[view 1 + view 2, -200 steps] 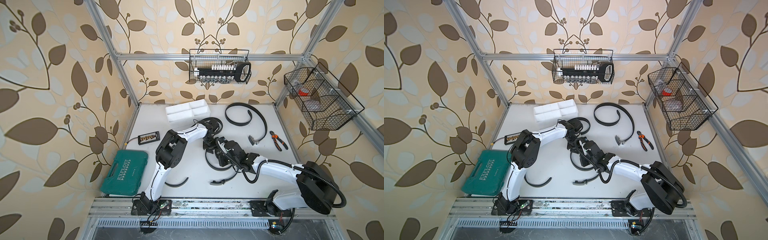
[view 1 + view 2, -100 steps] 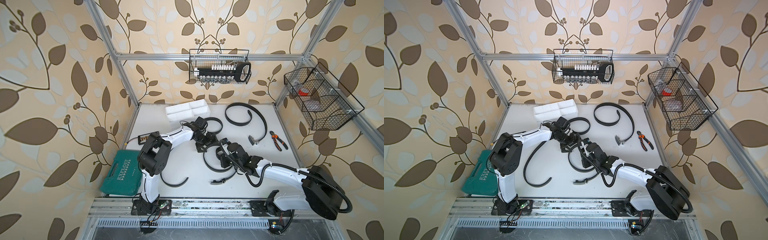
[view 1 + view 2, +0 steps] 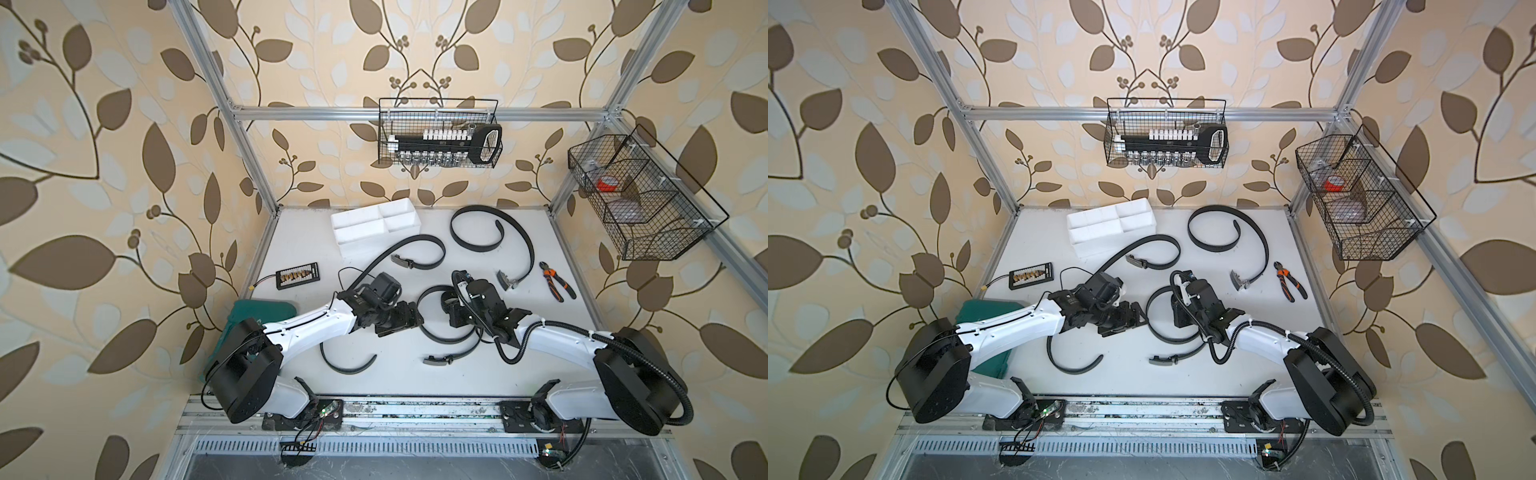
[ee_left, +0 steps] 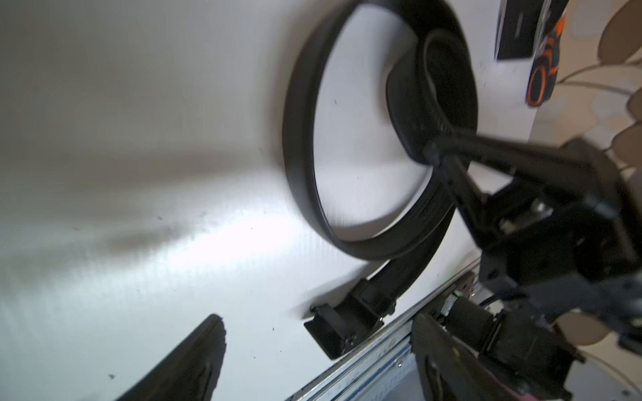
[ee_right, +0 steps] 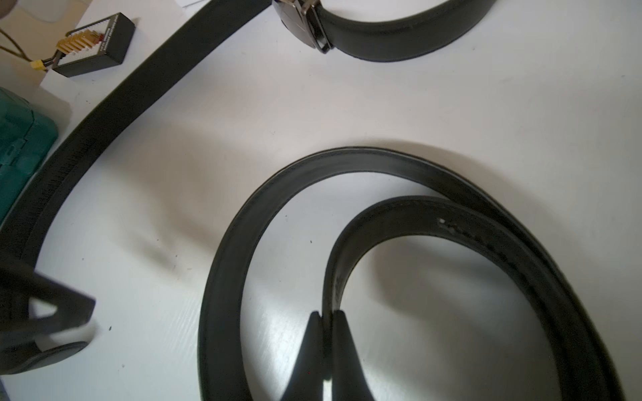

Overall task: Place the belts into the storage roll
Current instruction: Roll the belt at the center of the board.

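Since the earlier frames the left arm has swung back from the far side toward the near edge; the left gripper [image 3: 415,322] now stands wide apart, holding nothing, just beside the coiled belt [image 5: 222,277]. On the white table [image 3: 395,386], the storage roll [image 3: 365,243] sits far left, with all three belts outside it. The long belt [image 3: 415,237] runs under the left arm, and the far belt [image 3: 476,248] lies apart. The right gripper [image 5: 326,314] is clamped on the coiled belt's inner end.

light: bright, soft shadows | glare: white table [image 4: 215,243] sheen | blur: left wrist view | edges: top views bowed
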Robot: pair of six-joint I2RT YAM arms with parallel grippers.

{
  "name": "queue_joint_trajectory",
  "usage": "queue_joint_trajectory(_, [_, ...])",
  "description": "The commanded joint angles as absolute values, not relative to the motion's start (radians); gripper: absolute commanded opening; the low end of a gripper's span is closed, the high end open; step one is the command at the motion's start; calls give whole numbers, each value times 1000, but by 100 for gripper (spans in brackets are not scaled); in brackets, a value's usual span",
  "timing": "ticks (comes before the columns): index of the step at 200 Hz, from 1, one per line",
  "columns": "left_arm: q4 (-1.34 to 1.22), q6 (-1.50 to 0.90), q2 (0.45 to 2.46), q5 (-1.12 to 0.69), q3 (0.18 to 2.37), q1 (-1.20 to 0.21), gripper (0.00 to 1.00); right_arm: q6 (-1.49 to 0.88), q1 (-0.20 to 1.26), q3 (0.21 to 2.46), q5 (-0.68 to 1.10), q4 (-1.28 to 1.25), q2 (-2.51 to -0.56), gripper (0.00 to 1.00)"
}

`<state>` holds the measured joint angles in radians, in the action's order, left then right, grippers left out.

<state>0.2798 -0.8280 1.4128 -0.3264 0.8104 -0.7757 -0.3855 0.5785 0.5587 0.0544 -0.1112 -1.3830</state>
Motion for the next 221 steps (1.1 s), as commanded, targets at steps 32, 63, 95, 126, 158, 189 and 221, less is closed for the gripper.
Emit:
queue_joint_trajectory(32, [80,-672,1542,-205,808,-941,80,-434,530,614,114,-47,-1466,0])
queue_joint_trajectory(63, [84,-577,1618,-235,874,-980,75,-448,505,608,141,-43,-1482,0])
queue_joint_trajectory(95, [61,-522,1667,-270,907,-1027,72,-452,482,600,158,-40,-1479,0])
queue_joint_trajectory(126, [14,-517,1690,-304,905,-1047,71,-450,468,592,169,-38,-1474,0])
queue_joint_trajectory(158, [84,-457,1754,-282,977,-1088,71,-454,462,586,177,-42,-1473,0])
queue_joint_trajectory(189, [189,-402,1829,-185,1073,-1147,65,-464,452,581,179,-46,-1471,0])
queue_joint_trajectory(221, [205,-412,1834,-101,1065,-1155,48,-475,443,577,181,-46,-1470,0])
